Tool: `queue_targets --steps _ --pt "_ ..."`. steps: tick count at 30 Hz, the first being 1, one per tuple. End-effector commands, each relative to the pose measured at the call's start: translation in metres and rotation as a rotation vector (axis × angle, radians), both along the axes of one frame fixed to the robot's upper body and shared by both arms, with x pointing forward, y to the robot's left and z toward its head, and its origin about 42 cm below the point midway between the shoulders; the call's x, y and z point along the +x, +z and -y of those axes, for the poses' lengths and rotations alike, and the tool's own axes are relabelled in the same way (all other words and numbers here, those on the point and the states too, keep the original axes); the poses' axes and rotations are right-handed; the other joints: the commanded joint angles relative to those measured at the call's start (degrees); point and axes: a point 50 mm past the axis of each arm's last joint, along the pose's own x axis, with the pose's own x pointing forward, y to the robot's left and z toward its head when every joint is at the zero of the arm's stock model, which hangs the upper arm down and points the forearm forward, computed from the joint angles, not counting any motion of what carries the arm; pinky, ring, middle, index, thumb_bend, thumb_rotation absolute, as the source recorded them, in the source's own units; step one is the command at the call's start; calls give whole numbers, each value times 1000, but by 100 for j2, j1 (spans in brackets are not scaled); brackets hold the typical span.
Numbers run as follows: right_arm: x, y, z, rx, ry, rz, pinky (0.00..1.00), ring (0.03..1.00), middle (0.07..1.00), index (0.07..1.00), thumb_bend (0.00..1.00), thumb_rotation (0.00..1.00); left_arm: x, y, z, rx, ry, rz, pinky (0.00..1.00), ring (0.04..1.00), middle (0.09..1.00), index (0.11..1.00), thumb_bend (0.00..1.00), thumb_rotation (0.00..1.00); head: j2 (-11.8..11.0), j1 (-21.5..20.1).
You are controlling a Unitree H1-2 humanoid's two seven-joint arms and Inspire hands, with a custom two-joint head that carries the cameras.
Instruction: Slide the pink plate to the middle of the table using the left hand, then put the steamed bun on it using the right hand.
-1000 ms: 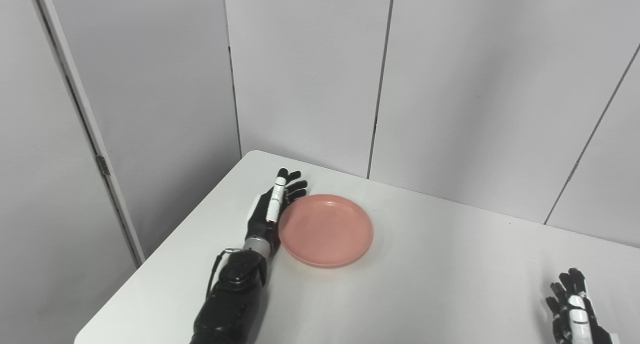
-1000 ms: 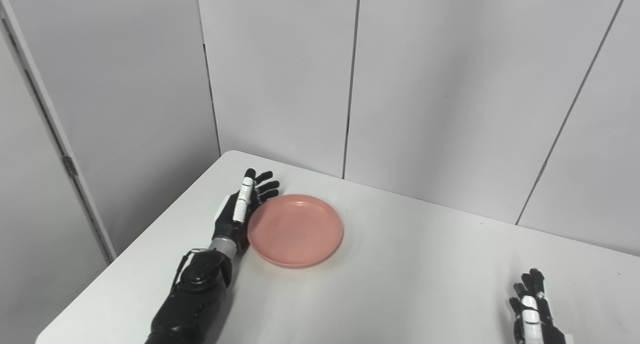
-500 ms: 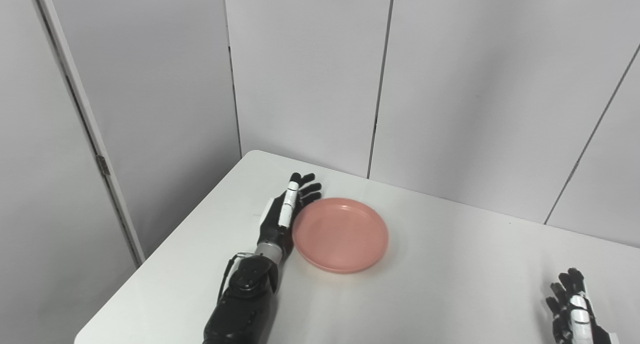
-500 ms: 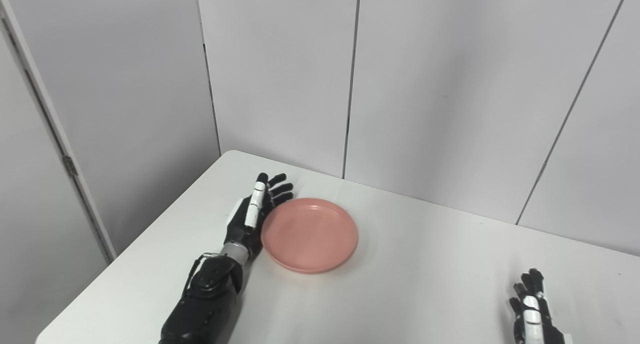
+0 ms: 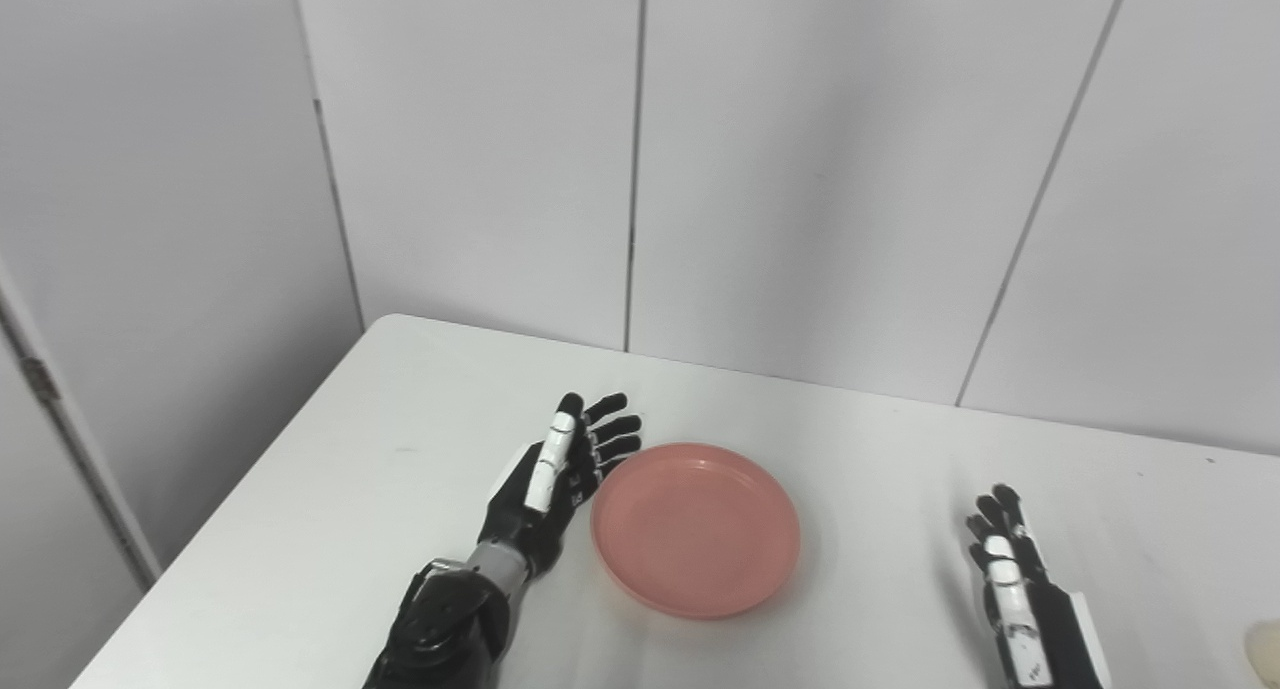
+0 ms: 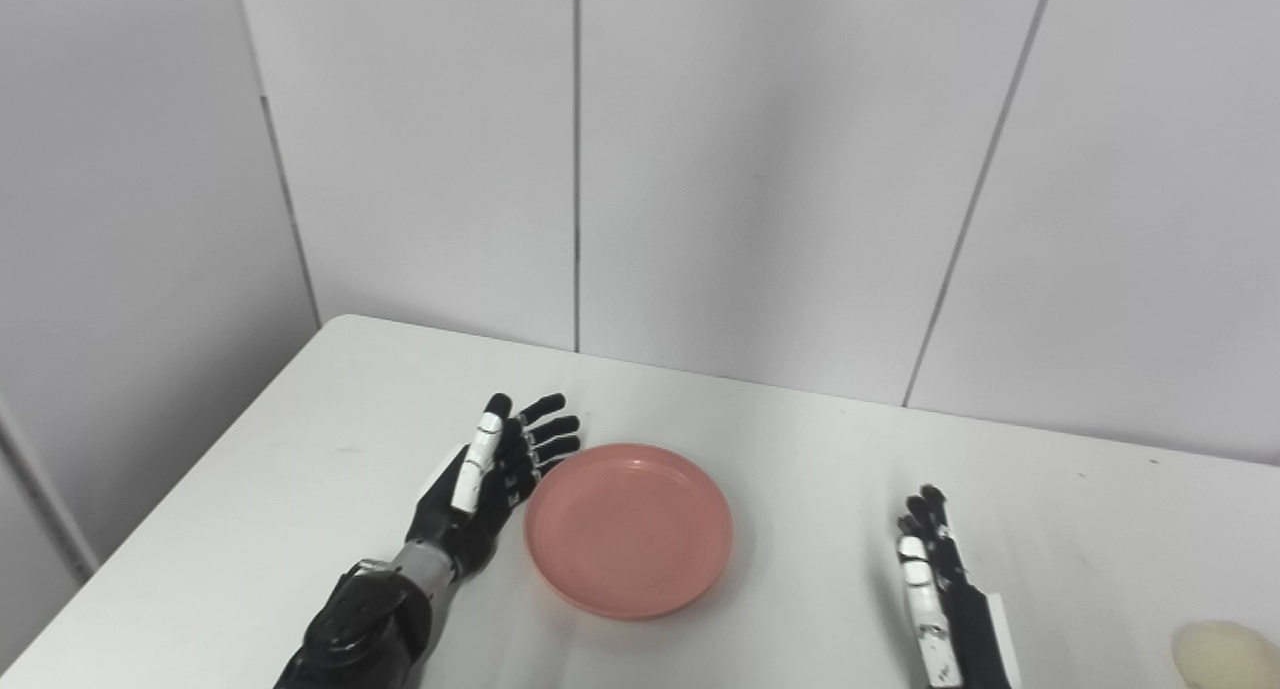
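The pink plate (image 5: 697, 529) lies flat on the white table (image 5: 400, 439). My left hand (image 5: 560, 474) stands on edge just left of the plate, open, fingers straight and pointing away from me; a thin gap seems to separate it from the rim. My right hand (image 6: 935, 589) rests low at the front right, open, fingers stretched forward, holding nothing. A pale steamed bun (image 6: 1222, 655) sits at the bottom right corner, to the right of that hand; in the left eye view only its edge (image 5: 1266, 649) shows.
Grey wall panels (image 5: 800, 169) rise directly behind the table's far edge. The table's left edge runs diagonally toward me at the left.
The camera has turned right, bringing the bun and more of the right hand into view. The left hand pushed the plate to the right along the table and now stands slightly off its rim.
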Motion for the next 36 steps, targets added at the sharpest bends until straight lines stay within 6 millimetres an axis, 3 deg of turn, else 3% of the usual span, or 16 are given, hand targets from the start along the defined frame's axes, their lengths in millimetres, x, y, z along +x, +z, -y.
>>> queue_targets --steps 1,9,12,25,29,32,36 --pt "-4 -3 -10 15 3 25 998 957 961 973 577 853 -3 3 6 -15 -45 -22 816 822 817 817 725 1000 63 -158" --pt "-2 3 -33 -11 -1 25 1000 960 962 976 539 851 -15 8 8 -59 -78 -51 852 846 834 824 710 1000 368 -1184" --pt "-1 5 -40 -19 -3 26 1000 969 966 980 571 851 -20 9 12 -64 -88 -51 867 857 846 839 703 1000 450 -1478" --pt "6 13 -56 -63 -34 51 969 960 955 967 629 861 -35 -2 50 -70 -123 -15 923 924 912 900 683 1000 711 -2150" --pt "8 20 -55 -61 -43 61 996 969 962 967 651 878 -38 -4 55 -58 -109 2 978 950 932 918 708 1000 713 -2233" --pt "12 31 -49 -42 -59 97 1000 978 975 981 578 875 -40 -7 58 -37 -92 20 998 974 961 943 702 1000 683 -2262" --pt "18 50 -29 -59 -115 155 998 961 958 959 552 875 -41 -11 63 -17 -62 39 1000 993 982 964 709 1000 608 -2276"
